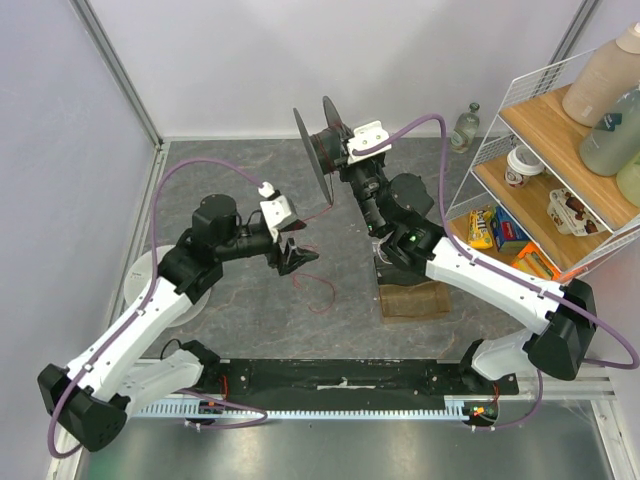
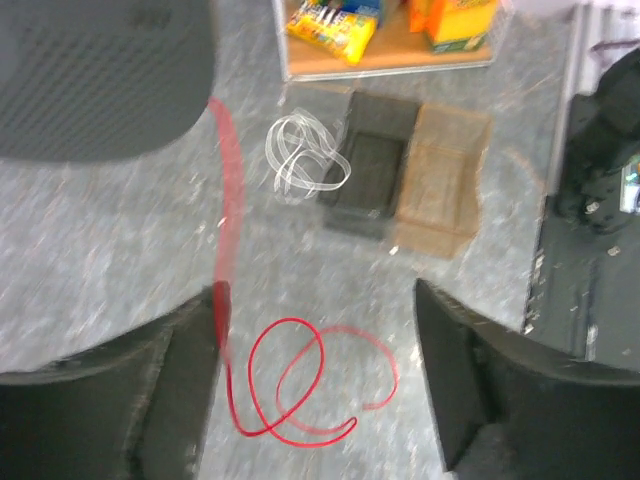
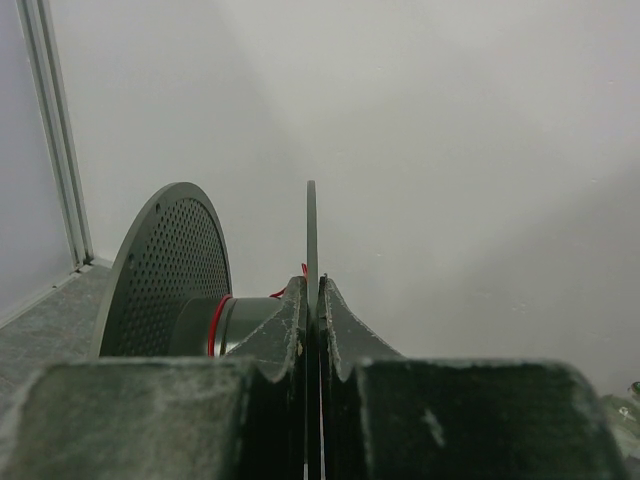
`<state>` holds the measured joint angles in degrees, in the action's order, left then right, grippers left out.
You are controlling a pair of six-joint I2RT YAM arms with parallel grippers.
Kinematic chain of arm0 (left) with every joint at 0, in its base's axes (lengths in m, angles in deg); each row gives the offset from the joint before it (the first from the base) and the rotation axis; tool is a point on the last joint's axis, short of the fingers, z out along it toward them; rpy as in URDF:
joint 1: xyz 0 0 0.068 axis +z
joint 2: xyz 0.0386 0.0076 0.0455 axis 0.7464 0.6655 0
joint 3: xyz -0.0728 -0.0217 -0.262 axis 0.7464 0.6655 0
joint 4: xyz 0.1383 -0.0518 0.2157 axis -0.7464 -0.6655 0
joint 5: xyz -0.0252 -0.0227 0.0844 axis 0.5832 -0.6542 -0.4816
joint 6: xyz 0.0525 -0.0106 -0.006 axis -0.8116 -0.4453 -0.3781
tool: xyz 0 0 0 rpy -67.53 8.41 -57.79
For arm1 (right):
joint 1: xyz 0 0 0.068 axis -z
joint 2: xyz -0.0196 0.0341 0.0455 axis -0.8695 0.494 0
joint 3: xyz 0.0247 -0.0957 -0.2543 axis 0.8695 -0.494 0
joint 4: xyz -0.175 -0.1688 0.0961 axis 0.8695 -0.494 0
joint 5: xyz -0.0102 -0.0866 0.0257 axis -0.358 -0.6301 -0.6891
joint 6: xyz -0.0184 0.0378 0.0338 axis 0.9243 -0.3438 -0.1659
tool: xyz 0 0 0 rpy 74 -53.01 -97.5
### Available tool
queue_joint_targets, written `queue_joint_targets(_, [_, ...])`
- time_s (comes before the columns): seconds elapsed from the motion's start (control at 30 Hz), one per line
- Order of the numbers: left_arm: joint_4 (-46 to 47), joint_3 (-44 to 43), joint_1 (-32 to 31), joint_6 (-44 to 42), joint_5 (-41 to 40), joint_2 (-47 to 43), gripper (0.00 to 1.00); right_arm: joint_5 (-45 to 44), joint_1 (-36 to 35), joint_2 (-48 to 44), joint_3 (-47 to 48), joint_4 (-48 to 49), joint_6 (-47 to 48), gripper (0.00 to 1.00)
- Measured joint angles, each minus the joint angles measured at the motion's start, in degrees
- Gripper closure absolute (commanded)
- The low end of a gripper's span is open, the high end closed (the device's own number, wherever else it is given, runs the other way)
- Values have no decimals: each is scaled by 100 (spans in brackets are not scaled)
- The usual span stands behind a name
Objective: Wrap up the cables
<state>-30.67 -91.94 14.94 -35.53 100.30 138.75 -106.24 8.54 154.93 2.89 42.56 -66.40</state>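
The cable is a thin red wire (image 2: 290, 380) lying in loose loops on the grey table, directly under my left gripper (image 2: 320, 300). One strand rises blurred past the left finger (image 2: 190, 345). The jaws of that gripper stand wide apart and hold nothing. From above, the wire (image 1: 318, 290) trails below the left gripper (image 1: 300, 255). My right gripper (image 3: 313, 285) is shut on the thin flange (image 3: 311, 230) of a black spool (image 1: 320, 145), held up at the back. A few red turns (image 3: 215, 325) sit on the spool's hub beside the perforated flange (image 3: 170, 270).
A wire shelf rack (image 1: 540, 170) with snack boxes and bottles stands at the right. A brown box (image 1: 415, 300) sits under the right arm and a white plate (image 1: 140, 275) lies at the left. A clear cable tangle (image 2: 305, 155) lies beside a black tray (image 2: 365, 165).
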Motion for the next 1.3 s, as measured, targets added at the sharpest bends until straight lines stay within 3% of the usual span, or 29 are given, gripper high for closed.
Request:
queue_joint_targets(0.27, [-997,702,1320,-378,271,-1139,5,-129,0,4,-74,11,52,100])
queue_joint_targets(0.37, [-1471,704,1340,-916,640,-1231,10,-146,0,7,-76,22,55,100])
queue_joint_targets(0.43, [-1958,719,1320,-1596,960,-1211,20,-157,0,15,-83,35,85,100])
queue_joint_targets(0.63, [-3029,1023,802,-4076,935,-363,31,-326,0,208,-107,151,203,100])
queue_joint_targets(0.73, [-3067,1043,680,-4916,734,494,35,-426,0,339,-107,146,254,100])
queue_joint_targets(0.8, [-3021,973,645,-5217,608,1060,43,-522,0,400,-107,149,282,100])
queue_joint_targets(0.93, [-2638,251,684,-4730,560,2249,44,-822,0,494,-107,157,330,100])
queue_joint_targets(1.03, [-1843,-232,800,-3560,549,2868,43,-1029,2,546,-107,155,337,100])
queue_joint_targets(1.2, [-592,-192,955,-1495,426,3322,46,-1161,15,557,-107,160,332,100])
queue_joint_targets(1.3, [-247,-267,1139,-671,507,3812,47,-1158,22,557,-107,157,328,100])
